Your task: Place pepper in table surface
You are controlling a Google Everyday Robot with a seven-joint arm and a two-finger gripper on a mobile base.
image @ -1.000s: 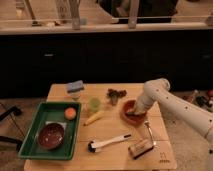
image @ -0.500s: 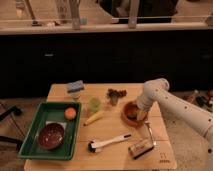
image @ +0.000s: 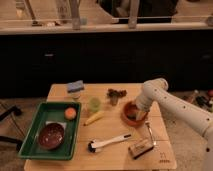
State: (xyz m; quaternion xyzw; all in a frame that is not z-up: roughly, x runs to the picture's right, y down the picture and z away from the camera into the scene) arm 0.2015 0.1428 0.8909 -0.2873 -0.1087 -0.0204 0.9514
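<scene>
**Tool down in the orange-red bowl; the pepper must come out onto the tabletop**

The tool (image: 135, 111) hangs low inside the orange-red bowl (image: 124, 113), which stands near the right edge of the tabletop (image: 113, 159). I cannot tell whether the tool is wide, narrow or holding something. A small dark shape (image: 131, 118) lies in the bowl just under it, and I judge this to be the pepper, not yet on the wood.

To do this step well, the grip should take the pepper across its short side and must not catch the bowl wall. The lift should be straight up until the rim is cleared, so the bowl does not tip or slide. A good place to put it down is the bare wood between the bowl and the yellow piece (image: 94, 118), away from the white-handled brush (image: 109, 142). Release it low, since it may roll.
</scene>
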